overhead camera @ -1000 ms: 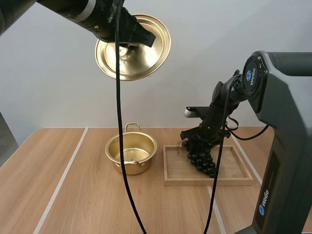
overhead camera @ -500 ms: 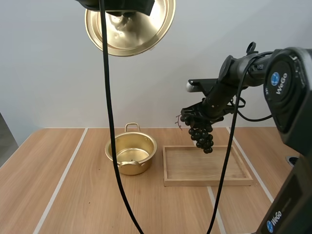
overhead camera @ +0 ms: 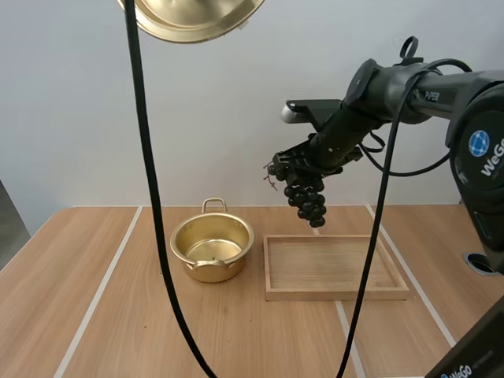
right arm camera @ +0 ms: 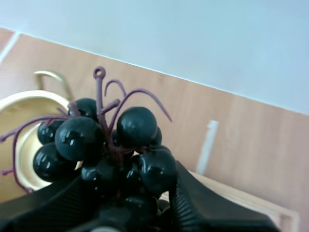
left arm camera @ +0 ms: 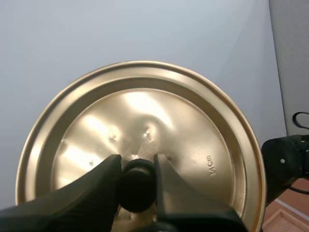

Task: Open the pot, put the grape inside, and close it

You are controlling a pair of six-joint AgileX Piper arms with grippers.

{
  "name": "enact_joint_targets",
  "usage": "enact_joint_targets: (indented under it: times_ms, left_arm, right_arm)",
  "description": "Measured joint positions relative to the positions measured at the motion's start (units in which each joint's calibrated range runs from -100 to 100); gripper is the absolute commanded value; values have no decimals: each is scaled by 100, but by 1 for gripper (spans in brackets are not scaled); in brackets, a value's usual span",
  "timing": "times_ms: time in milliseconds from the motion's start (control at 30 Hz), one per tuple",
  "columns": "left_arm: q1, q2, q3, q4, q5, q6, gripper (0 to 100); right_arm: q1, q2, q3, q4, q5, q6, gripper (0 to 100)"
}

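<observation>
Clamping black knob (left arm camera: 137, 187) of round golden metal lid (left arm camera: 193, 140) in left gripper (left arm camera: 137, 162); pinching bunch of black grapes (overhead camera: 309, 203), hanging below jaws, in right gripper (overhead camera: 305, 167).

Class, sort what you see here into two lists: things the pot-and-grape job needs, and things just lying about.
Belongs to the job:
pot, open on the table
lid, held aloft by its knob in the left gripper
bunch of grapes, held in the air by the right gripper

Just lying about:
wooden tray, beside the pot
</observation>
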Motion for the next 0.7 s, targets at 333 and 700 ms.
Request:
enact_joint_targets:
  times_ms: [333,700]
  left_arm:
    - [0,-41,-800,-22,579,-165,0]
    - [197,-41,-1209,-46,653,-273,0]
  right_arm:
    - [1047,0,-659,83,-3,26,0]
    - [1511,529,-677,97,-589,63,0]
